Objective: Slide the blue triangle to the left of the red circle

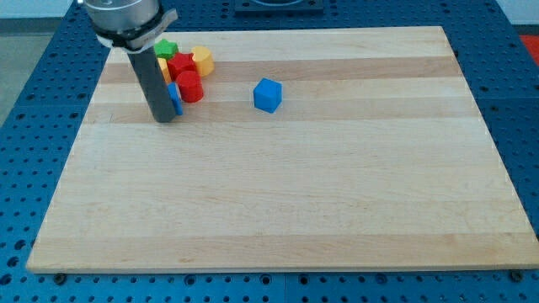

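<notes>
My tip [163, 119] rests on the board at the view's upper left. It touches the left side of the blue triangle [175, 98], which the rod partly hides. The blue triangle sits right against the left side of the red circle [189, 87]. Both belong to a tight cluster of blocks near the board's top left.
The cluster also holds a red block [180, 64], a green block [166, 48], a yellow block [202, 60] and a sliver of yellow [163, 71] behind the rod. A blue cube [268, 95] stands alone to the right. The wooden board [286, 194] ends near the cluster.
</notes>
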